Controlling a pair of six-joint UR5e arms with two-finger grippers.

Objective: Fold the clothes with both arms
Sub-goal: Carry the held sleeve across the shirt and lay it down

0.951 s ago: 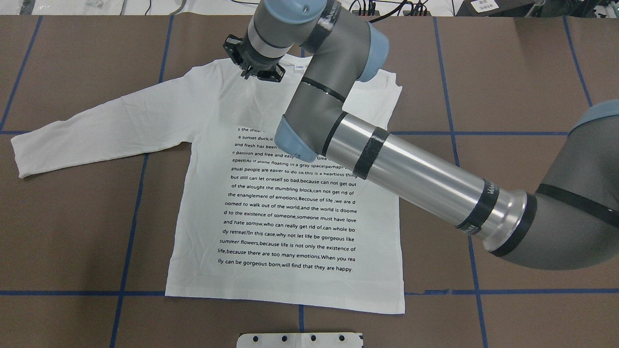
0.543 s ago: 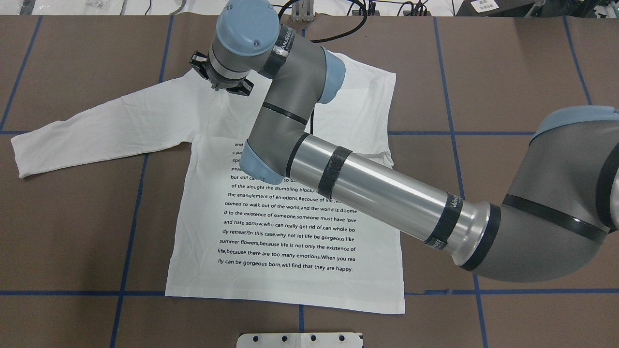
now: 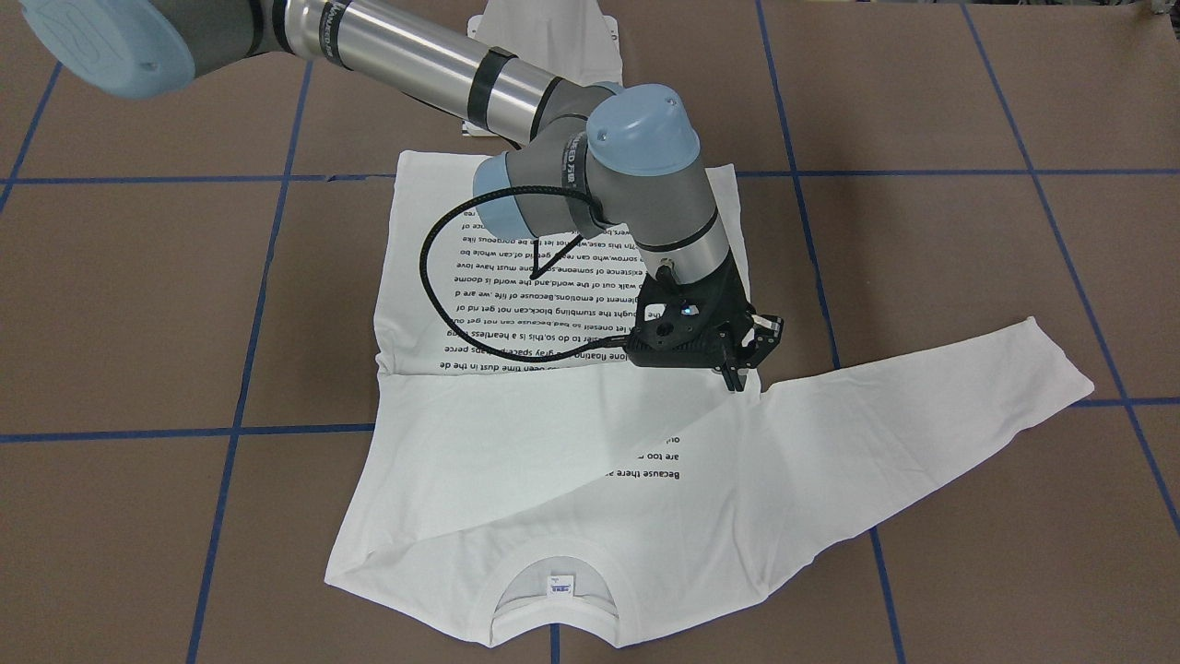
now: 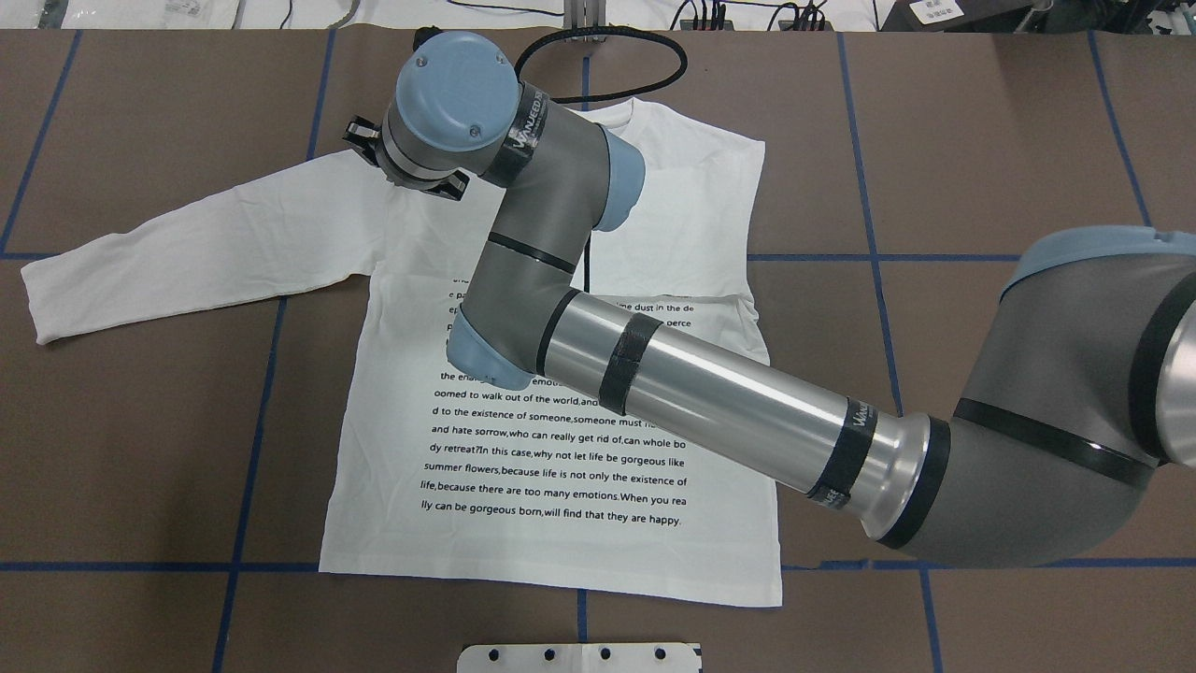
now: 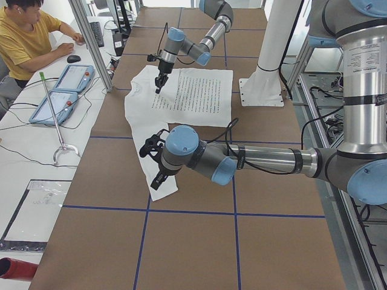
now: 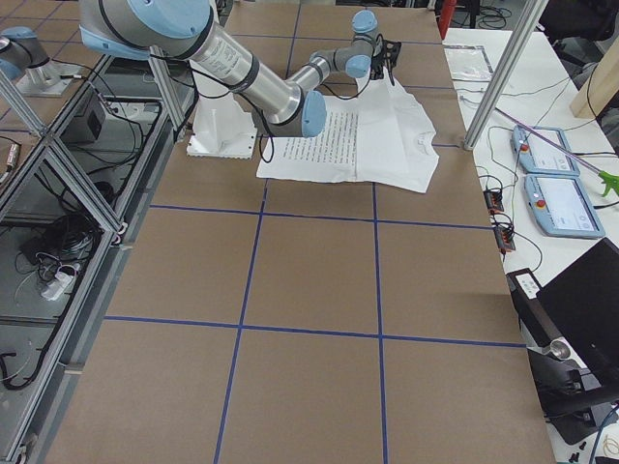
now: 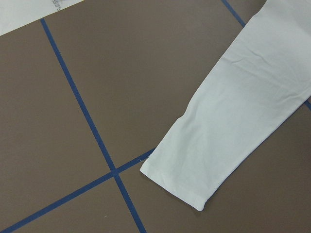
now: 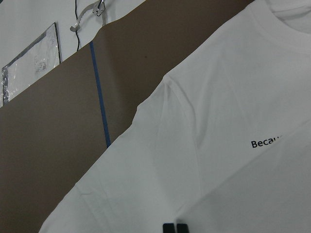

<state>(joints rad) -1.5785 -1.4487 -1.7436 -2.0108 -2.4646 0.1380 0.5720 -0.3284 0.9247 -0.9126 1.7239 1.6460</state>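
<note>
On brown table (image 4: 1028, 140), white T-shirt (image 4: 561, 547), right gripper (image 3: 737, 376) pinching its folded-over part.

T-shirt (image 4: 551, 542) flat on table (image 4: 981, 140), hem toward pedestal base (image 4: 579, 657), collar at the far side. 1 sleeve (image 4: 187, 243) stretches out to robot's left; the other lies across the chest. Tip of right gripper (image 3: 737, 378) above the left armpit; left gripper (image 5: 154, 163) above the outstretched cuff.

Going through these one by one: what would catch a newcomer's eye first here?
The right arm reaches diagonally across the white T-shirt, its gripper above where the spread sleeve joins the body. That sleeve lies out toward the robot's left, while the other side is folded in over the chest, hiding part of the black text.
</note>
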